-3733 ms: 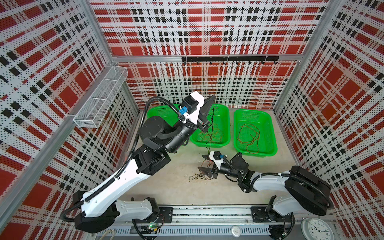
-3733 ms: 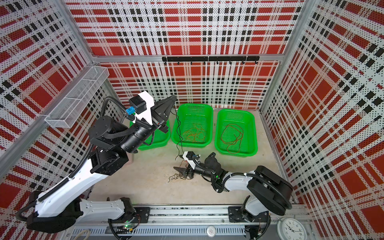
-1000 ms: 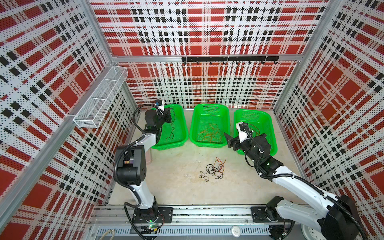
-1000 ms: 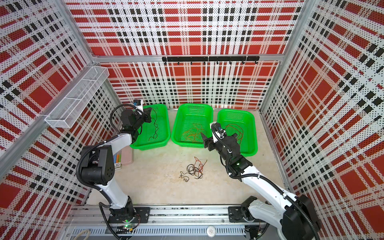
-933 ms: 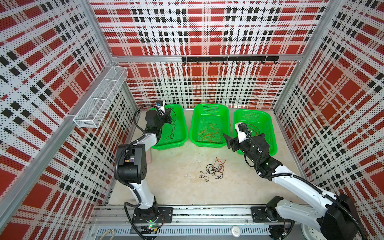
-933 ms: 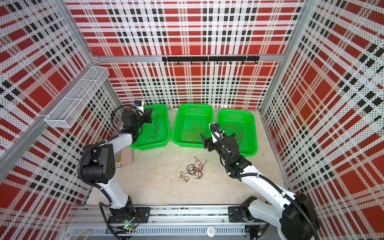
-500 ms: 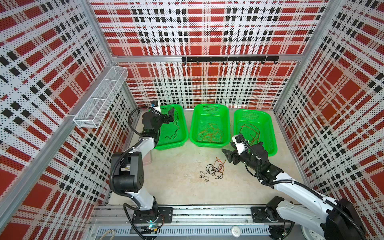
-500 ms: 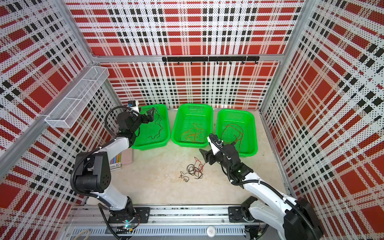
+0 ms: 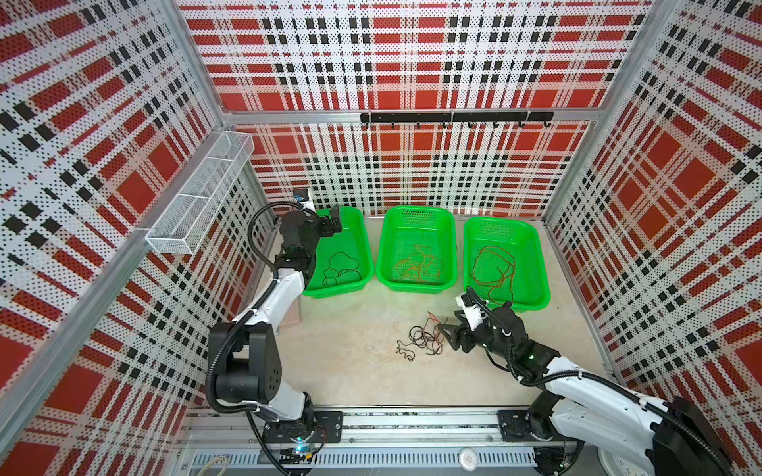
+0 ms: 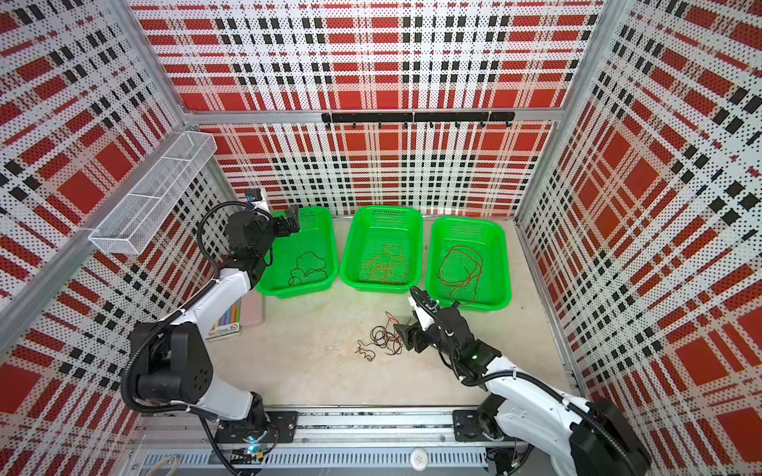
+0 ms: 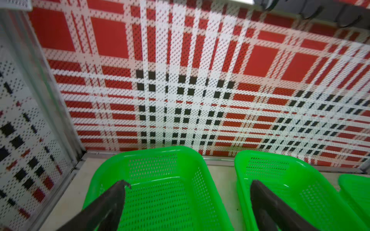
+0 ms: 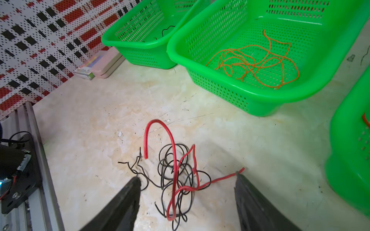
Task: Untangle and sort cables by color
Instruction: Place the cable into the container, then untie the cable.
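Green baskets x3 in a row at the back of the desk (image 9: 363,371). The left basket (image 9: 338,289) has one black cable (image 9: 339,268) lying loose on its floor. The middle basket (image 9: 416,287) holds a bunch of orange cables (image 9: 416,267). The right basket (image 9: 525,307) holds a reddish-brown cable (image 9: 492,268) in big loops. The unsorted tangle (image 9: 424,340) is on the bare desk in front of the middle and right baskets, well apart from all three. In the right wrist view it's black strands (image 12: 166,166) knotted with a red strand (image 12: 174,154); one red end arcs up off the desk. The right arm (image 9: 577,383) is low, with the right jaws spread wide on either side of the tangle and nothing between them gripped. Both fingers (image 12: 128,200) straddle the pile in the wrist view. The other red end lies right by a fingertip; can't tell if it touches. The left arm (image 9: 284,296) reaches to the far end of the left basket. The left jaws are fully spread and empty, and the wrist view shows the fingers (image 11: 108,204) apart over the rear of the left and middle baskets. A pink flat case (image 10: 251,315) with a coloured card pack (image 10: 224,325) on the near side of it sits on the desk by the left wall, just beside the left basket.
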Available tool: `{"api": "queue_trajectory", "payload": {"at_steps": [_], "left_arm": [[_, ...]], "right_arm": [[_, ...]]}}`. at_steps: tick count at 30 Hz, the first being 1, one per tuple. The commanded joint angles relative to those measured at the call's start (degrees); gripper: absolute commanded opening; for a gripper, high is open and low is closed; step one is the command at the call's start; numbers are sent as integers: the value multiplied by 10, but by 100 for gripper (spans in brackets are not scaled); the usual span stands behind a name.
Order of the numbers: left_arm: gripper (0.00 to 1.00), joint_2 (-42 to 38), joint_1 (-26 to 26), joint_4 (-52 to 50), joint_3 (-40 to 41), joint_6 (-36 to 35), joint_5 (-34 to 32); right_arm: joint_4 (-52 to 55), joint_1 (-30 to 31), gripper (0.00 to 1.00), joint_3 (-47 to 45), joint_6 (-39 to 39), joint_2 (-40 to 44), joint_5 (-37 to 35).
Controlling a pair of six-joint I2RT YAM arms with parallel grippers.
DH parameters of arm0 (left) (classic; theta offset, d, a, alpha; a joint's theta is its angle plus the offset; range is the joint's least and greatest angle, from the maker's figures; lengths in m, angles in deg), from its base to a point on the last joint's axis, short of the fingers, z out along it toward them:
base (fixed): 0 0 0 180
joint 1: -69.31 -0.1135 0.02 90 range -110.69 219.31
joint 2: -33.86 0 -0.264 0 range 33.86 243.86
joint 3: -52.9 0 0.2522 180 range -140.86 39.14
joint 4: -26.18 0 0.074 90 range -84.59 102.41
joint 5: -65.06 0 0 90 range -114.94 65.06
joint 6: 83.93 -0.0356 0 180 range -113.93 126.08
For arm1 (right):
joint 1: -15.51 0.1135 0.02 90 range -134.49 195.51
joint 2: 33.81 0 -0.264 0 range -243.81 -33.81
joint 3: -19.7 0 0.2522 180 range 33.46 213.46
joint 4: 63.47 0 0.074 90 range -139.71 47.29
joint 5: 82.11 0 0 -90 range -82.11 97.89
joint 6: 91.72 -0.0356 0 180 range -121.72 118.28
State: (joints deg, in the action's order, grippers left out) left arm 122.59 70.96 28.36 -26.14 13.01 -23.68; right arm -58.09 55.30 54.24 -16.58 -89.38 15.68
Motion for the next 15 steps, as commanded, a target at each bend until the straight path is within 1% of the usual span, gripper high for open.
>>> {"api": "queue_trajectory", "payload": {"at_steps": [1,3,5,7,8,9,11,13,14,15], "left_arm": [[98,-24,18,-13,27,-13,-11],[98,-54,56,23,62,-61,-21],[98,-77,89,35,88,-92,-19],[98,-97,119,41,114,-108,-15],[98,-109,140,41,129,-116,-15],[98,-119,156,42,144,-122,-20],[98,-149,184,47,183,-137,-36],[99,-181,209,62,230,-139,-30],[97,-199,224,70,255,-143,-23],[92,-213,237,70,274,-149,-17]], "right_arm": [[-2,6,74,15,-16,-27,-10],[-13,8,71,15,-22,-39,-3],[-29,9,68,13,-28,-49,-2],[-35,9,63,16,-29,-64,-4],[-33,9,58,21,-28,-76,-3],[-29,9,53,27,-26,-83,-2],[-18,10,32,41,-18,-96,5],[-15,10,19,46,-12,-91,3],[-16,10,13,47,-8,-82,-5],[-13,9,10,49,-6,-72,-12]]}}
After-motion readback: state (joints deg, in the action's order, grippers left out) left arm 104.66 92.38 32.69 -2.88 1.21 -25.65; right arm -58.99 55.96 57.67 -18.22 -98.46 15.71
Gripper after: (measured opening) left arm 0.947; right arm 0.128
